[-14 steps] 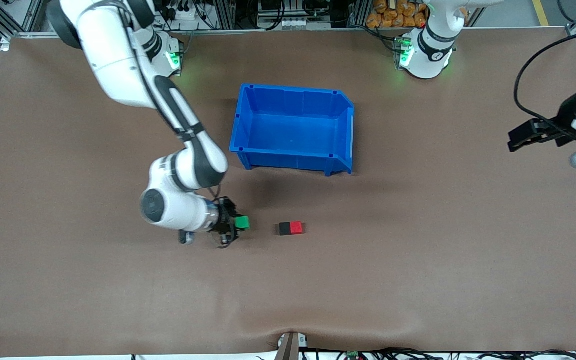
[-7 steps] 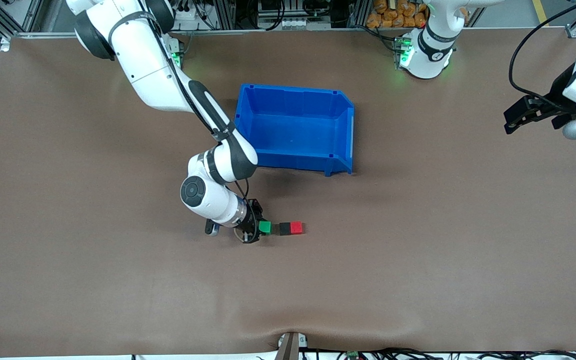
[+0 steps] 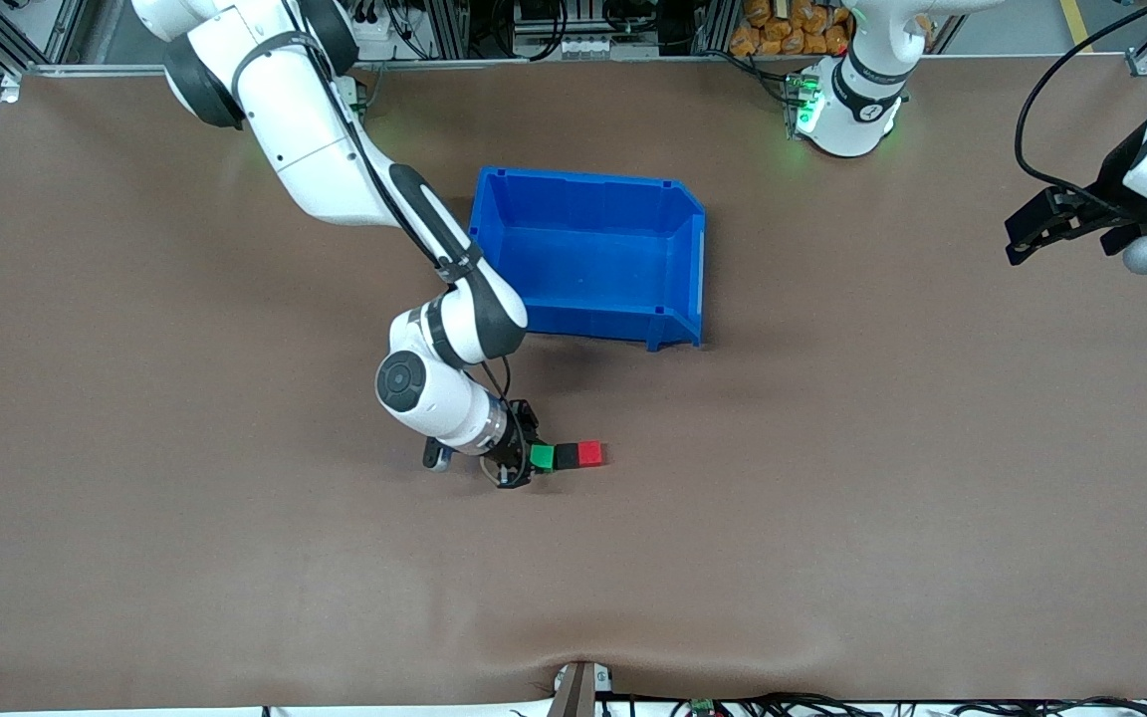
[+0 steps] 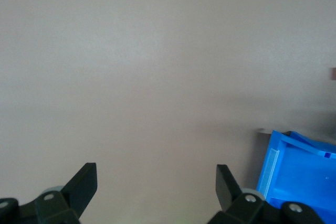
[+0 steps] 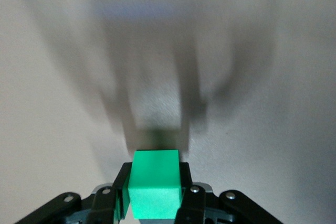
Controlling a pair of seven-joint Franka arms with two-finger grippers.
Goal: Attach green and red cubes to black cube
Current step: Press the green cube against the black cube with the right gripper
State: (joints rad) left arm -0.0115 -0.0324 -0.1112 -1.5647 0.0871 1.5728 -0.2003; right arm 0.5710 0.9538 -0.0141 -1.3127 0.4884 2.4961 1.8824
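The green cube (image 3: 542,456) is pinched in the right gripper (image 3: 524,458) and appears pressed against the black cube (image 3: 566,456), which is joined to the red cube (image 3: 589,454) (nearer the camera than the blue bin (image 3: 585,321)). The left gripper (image 4: 156,182), fingers spread, is held waiting over the table's left-arm end.

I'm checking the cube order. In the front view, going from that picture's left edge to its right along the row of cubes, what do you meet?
right gripper → green cube → black cube → red cube
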